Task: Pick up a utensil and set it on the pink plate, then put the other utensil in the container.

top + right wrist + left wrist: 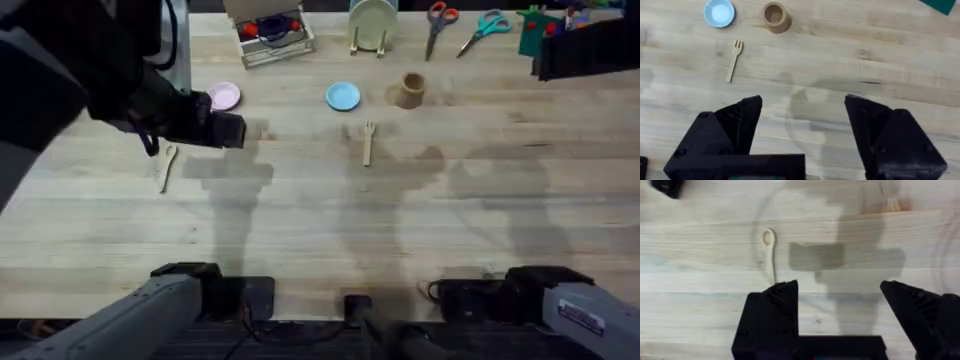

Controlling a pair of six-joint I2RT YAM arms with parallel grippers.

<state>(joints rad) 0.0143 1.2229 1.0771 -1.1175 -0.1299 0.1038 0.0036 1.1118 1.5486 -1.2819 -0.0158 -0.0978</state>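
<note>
Left gripper [839,311] spread wide, empty, with the spoon [769,254] off toward 7 o'clock of it, so a straight drop likely misses. Pink plate [224,96] just beside that arm. Fork [368,142] lies at 7 o'clock of container [410,90]. Right gripper [802,125] also spread, empty.

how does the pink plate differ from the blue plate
The pink plate is pale pink and sits near the left gripper; the blue plate is light blue and sits mid-table beside the container. Both are small, round, empty and flat on the table.
</note>
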